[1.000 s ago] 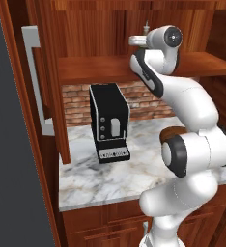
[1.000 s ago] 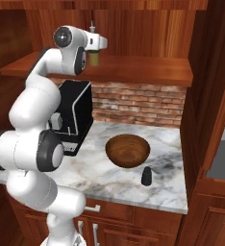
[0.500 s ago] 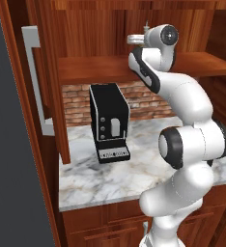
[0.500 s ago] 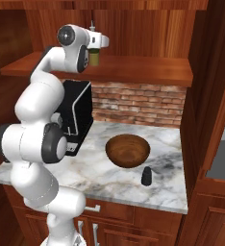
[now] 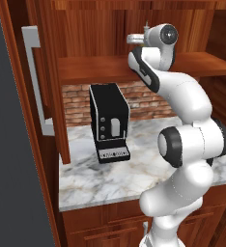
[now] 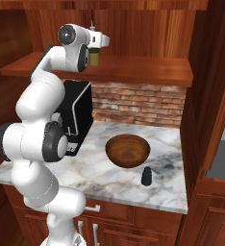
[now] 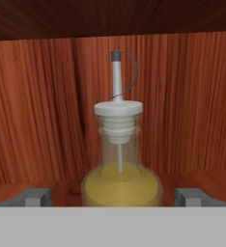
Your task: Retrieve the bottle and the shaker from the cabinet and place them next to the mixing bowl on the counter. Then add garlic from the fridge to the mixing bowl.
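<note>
A glass bottle [image 7: 120, 159] of yellow oil with a white pourer stands upright on the cabinet shelf [image 6: 133, 67]. My gripper [image 7: 115, 195] is open, one fingertip on either side of the bottle's upper body and neither touching it. From the right base view the bottle [image 6: 94, 56] shows just under my raised hand, the gripper [image 6: 101, 42] above the shelf. My gripper [image 5: 133, 38] also reaches in over the shelf from the left base view. The brown mixing bowl [image 6: 128, 150] sits on the marble counter [image 6: 95, 178], with a small dark shaker [image 6: 146, 176] just in front of it.
A black coffee machine [image 5: 109, 123] stands on the counter under the shelf, left of the bowl. The open cabinet door with its grey handle [image 5: 37, 82] juts out at the left. A brick backsplash [image 6: 138, 103] runs behind the counter, and a wooden side wall [image 6: 206, 96] rises at the right.
My hand has edged slightly toward the bottle on the shelf, and the arm's upper links have shifted with it. The bottle, bowl and shaker have not moved. The fingers stay open.
</note>
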Available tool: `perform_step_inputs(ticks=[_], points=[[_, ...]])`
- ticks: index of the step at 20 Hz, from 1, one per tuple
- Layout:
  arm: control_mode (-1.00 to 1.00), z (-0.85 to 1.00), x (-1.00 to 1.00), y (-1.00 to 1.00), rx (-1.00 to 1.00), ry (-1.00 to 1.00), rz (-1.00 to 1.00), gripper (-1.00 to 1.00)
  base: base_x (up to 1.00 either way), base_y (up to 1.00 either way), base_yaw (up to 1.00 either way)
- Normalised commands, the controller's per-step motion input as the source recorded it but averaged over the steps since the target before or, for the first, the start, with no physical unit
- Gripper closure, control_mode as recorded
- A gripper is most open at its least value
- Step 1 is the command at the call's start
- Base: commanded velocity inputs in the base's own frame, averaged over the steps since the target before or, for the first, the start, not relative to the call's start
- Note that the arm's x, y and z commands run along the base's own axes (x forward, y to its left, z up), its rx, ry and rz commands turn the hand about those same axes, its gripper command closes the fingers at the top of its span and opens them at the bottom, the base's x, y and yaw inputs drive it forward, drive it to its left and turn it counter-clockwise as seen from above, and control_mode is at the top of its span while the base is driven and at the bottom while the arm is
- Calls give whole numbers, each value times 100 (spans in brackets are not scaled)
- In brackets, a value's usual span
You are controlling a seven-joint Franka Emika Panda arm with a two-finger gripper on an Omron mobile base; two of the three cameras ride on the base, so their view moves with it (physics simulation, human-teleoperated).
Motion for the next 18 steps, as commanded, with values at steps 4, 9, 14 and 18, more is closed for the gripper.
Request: perform_step_inputs(ticks=[4,9,14,18], points=[[-100,0,5,0,0,0,0,-100,0,0,0],[-100,0,3,0,0,0,0,-100,0,0,0],[-100,0,0,0,0,0,0,-100,0,0,0],[-100,0,0,0,0,0,0,-100,0,0,0]])
